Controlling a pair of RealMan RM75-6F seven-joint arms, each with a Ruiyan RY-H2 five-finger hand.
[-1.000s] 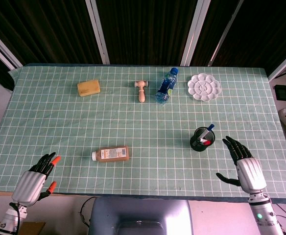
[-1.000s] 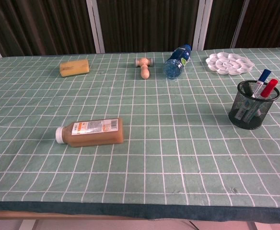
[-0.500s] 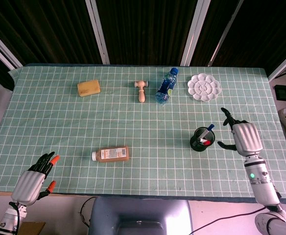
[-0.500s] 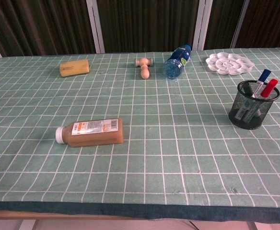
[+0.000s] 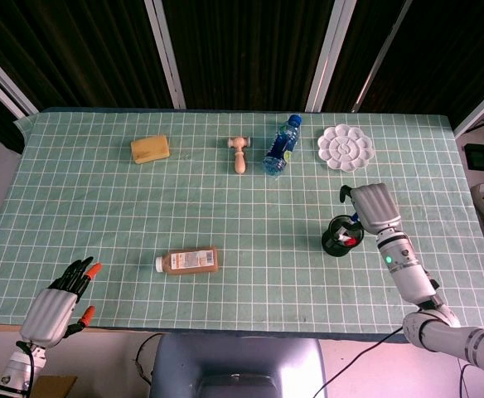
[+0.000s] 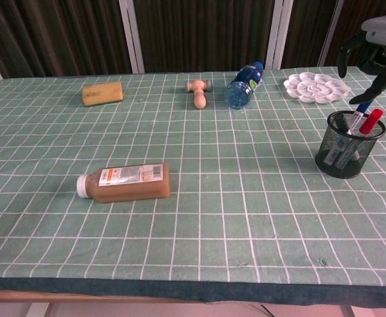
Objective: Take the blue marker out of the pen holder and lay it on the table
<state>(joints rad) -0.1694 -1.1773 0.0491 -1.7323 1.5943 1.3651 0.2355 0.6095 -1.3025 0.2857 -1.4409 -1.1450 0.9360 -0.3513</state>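
Note:
The black mesh pen holder stands upright at the right of the table. In it are the blue marker and a red marker, caps up and leaning right. My right hand hovers just above them with its fingers spread and pointing down, holding nothing. One fingertip hangs close over the blue cap, apart from it. In the head view this hand hides most of the blue marker. My left hand lies with fingers apart at the near left table edge, holding nothing.
A brown bottle lies on its side near the front middle. Along the far side are a yellow sponge, a wooden mallet, a lying water bottle and a white palette.
My right hand has moved from near the table's front right edge forward and left to a spot over the pen holder. The left hand and the markers have not moved.

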